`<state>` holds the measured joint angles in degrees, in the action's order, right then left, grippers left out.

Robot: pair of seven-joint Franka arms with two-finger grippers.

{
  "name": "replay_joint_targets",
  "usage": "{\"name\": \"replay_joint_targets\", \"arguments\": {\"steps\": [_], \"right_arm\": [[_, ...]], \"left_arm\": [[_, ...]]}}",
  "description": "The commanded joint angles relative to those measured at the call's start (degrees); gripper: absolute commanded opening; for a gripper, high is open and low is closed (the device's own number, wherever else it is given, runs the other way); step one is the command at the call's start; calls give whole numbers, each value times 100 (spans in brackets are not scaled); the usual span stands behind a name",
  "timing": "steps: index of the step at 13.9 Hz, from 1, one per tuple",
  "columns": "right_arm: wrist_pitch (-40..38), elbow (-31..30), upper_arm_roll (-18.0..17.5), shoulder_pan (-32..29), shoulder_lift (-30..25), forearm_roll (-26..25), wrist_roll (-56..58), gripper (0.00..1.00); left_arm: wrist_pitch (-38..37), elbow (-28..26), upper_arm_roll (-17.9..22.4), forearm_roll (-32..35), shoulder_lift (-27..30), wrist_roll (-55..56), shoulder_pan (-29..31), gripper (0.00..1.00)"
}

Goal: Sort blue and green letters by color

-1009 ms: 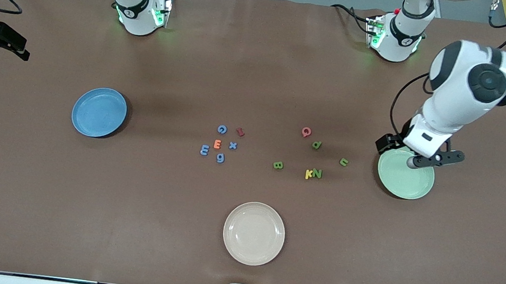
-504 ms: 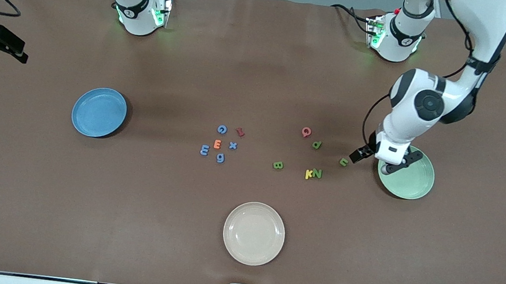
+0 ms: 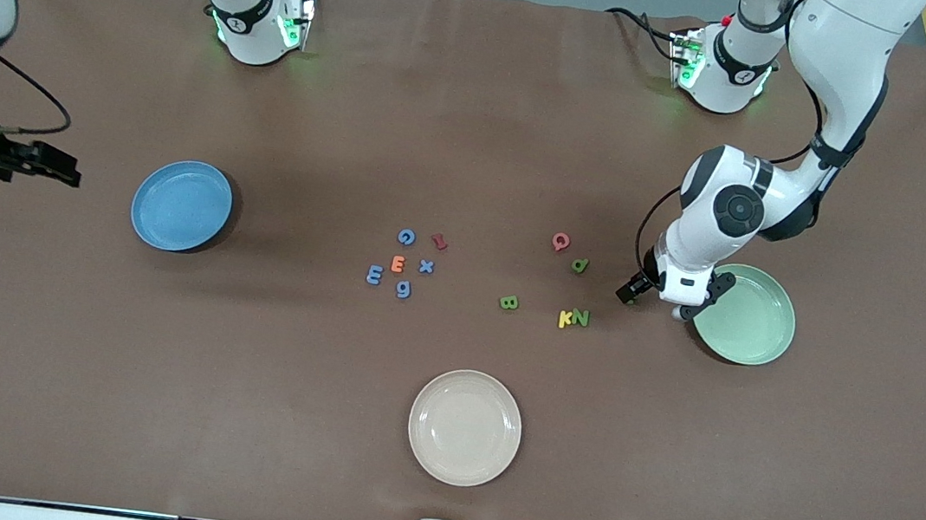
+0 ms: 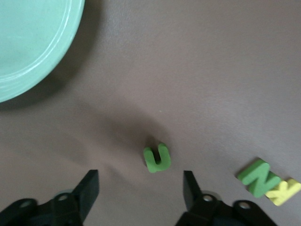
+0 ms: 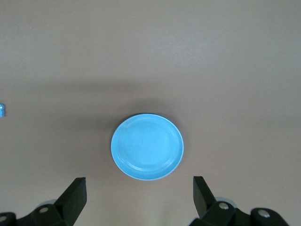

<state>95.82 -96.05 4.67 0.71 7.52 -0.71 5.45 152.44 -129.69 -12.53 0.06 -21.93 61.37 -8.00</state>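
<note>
The tabletop [image 3: 479,122] is carrying a blue plate [image 3: 182,204], a green plate [image 3: 744,314] and a cream plate [image 3: 465,427]. The right pincer [image 5: 138,197] is hanging spread high over the blue plate. The left pincer [image 4: 140,188] is straddling the green u [image 4: 157,158], fingers apart, just beside the green plate. Green N [image 4: 256,176] is touching the yellow K [image 4: 283,190]; the blue letters [image 3: 401,263] are lying mid-table.

The small green foam letter u [image 4: 157,158] lies on the brown counter [image 3: 667,458], between the round pale green plate [image 3: 756,328] and the green letter N [image 3: 580,317], which touches the yellow K [image 3: 565,319].
</note>
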Motion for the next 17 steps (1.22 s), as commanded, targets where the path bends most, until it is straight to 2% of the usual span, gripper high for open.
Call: {"name": "replay_joint_targets", "arguments": {"steps": [1, 3, 6, 9, 10, 11, 12, 13, 17], "right_arm": [[182, 148, -36, 594, 337, -9, -1154, 100], [323, 139, -27, 1078, 469, 192, -1905, 100], [595, 130, -27, 1387, 627, 702, -2355, 100], [1008, 95, -27, 1843, 829, 721, -3057, 100], [1166, 95, -27, 1993, 926, 721, -3294, 100], [1298, 95, -27, 2107, 1022, 721, -3418, 100], [1386, 95, -27, 2152, 1075, 721, -3489, 100], [1457, 87, -27, 2205, 1137, 721, -3551, 100], [1869, -150, -27, 2293, 1208, 721, -3569, 100]], "left_arm": [[66, 163, -4, -6, -197, 191, 0, 74], [66, 268, -12, -6, -285, 227, 9, 71], [66, 479, -4, -14, -504, 236, 0, 69], [66, 559, 5, -6, -611, 236, -9, 62], [66, 559, 5, -6, -637, 227, -9, 56], [66, 559, 5, 3, -637, 227, -9, 41], [58, 559, 5, 38, -576, 227, -9, 13], [23, 568, 5, 56, -471, 201, 43, 0], [-617, 690, 31, 546, 30, 130, 193, 0]]}}
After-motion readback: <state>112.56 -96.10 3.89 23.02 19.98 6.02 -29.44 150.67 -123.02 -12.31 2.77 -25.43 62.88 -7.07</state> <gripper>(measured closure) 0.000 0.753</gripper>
